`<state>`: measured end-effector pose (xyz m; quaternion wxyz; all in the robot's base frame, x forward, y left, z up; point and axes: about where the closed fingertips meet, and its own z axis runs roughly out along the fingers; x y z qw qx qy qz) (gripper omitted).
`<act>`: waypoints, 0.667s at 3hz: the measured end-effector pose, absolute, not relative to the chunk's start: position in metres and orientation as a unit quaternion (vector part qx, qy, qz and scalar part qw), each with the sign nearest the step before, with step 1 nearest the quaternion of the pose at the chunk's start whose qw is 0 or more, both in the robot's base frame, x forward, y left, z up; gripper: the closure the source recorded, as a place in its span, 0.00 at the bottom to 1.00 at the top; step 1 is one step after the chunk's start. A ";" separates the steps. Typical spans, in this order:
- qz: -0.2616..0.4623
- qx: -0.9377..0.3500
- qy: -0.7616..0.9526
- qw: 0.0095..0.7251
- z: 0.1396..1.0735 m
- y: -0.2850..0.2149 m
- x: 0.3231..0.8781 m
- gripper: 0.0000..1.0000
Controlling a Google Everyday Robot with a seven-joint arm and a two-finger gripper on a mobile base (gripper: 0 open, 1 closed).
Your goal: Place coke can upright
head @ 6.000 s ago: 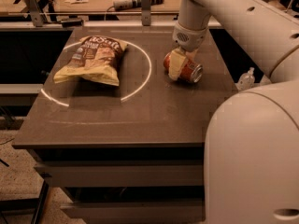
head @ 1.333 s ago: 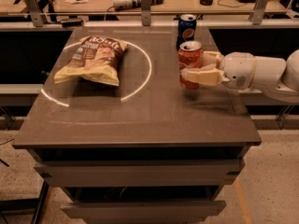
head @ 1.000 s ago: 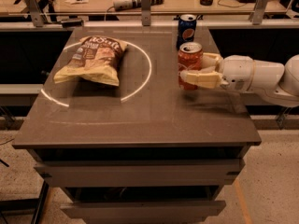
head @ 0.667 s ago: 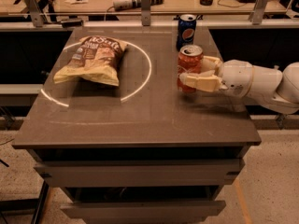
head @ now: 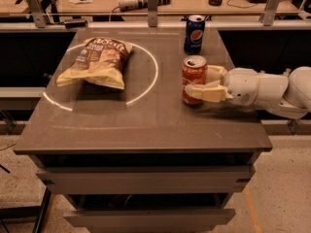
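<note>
The coke can (head: 194,75), red-orange with a silver top, stands upright on the dark table (head: 146,125), right of centre. My gripper (head: 200,83) reaches in from the right at table height. Its fingers straddle the can. The near finger (head: 201,93) lies across the can's lower front, and the far finger (head: 215,73) sits at the can's right rear. The gripper looks closed on the can, with the near finger against it.
A dark blue Pepsi can (head: 195,34) stands upright just behind the coke can. A chip bag (head: 97,62) lies at the left inside a white ring (head: 154,76) marked on the table. A workbench with tools runs along the back.
The can, earlier on its side under the gripper, now stands upright. Over the last second the near finger has moved down together with the can, and the arm has dropped slightly.
</note>
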<state>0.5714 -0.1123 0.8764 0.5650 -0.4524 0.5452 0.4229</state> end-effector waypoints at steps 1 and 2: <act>0.433 -0.456 0.542 0.558 0.859 -0.107 0.571 1.00; 0.433 -0.457 0.541 0.558 0.860 -0.107 0.571 0.82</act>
